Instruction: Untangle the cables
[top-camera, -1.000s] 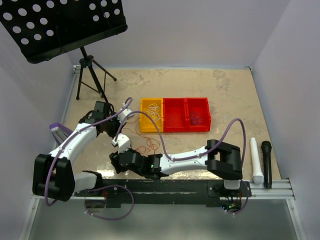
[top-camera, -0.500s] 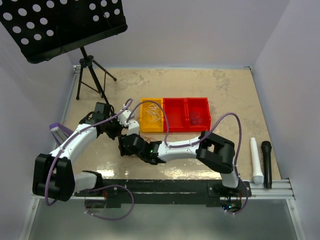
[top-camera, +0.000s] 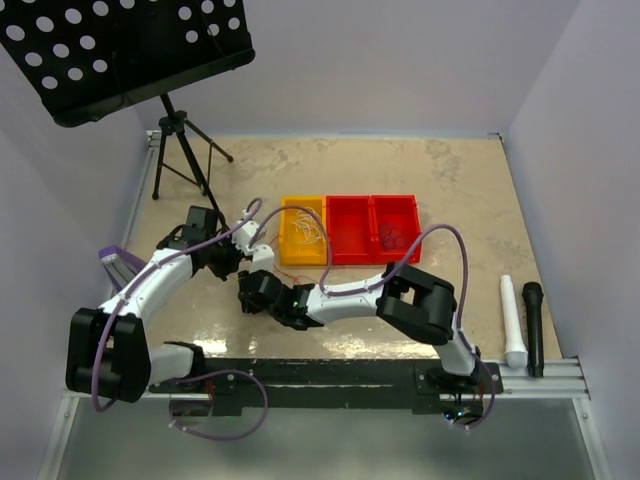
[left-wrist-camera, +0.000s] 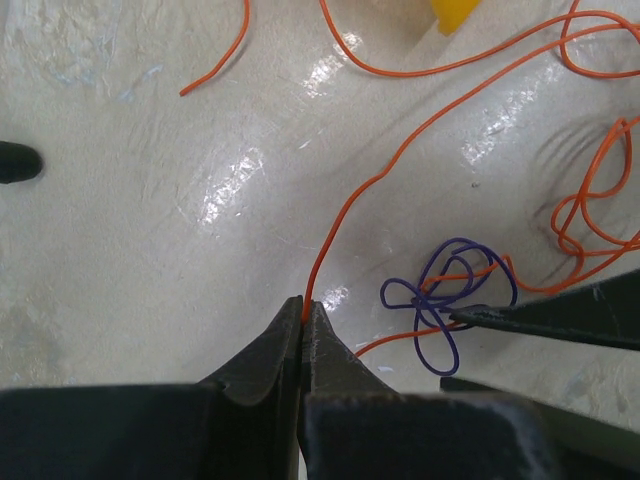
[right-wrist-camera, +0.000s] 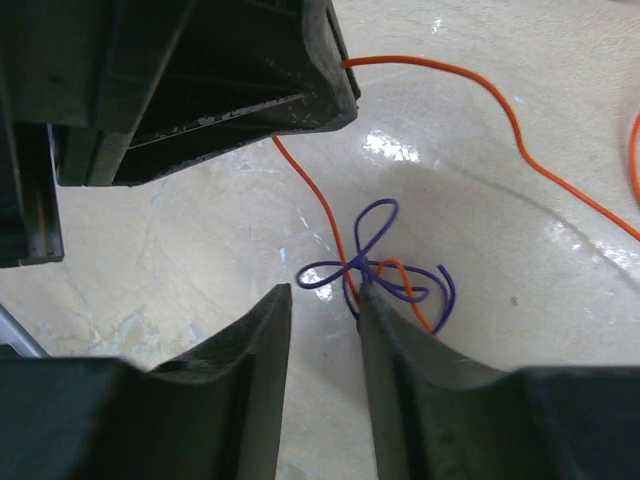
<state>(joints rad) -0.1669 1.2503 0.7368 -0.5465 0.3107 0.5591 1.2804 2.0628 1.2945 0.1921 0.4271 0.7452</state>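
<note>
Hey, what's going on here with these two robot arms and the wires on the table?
Two robot arms are working on tangled thin wires on the beige table. The left gripper is shut on a thin orange cable, pinching it at its fingertips. The right gripper, jaws apart, is poised at a small knotted bunch of thin purple cable, which the orange one crosses. The two cables are not yet separated.

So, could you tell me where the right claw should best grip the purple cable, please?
Probably its free loop pointing away from the right claw, since that part of the purple cable lies clear of the orange cable. Come from above: it sticks up off the table.
</note>
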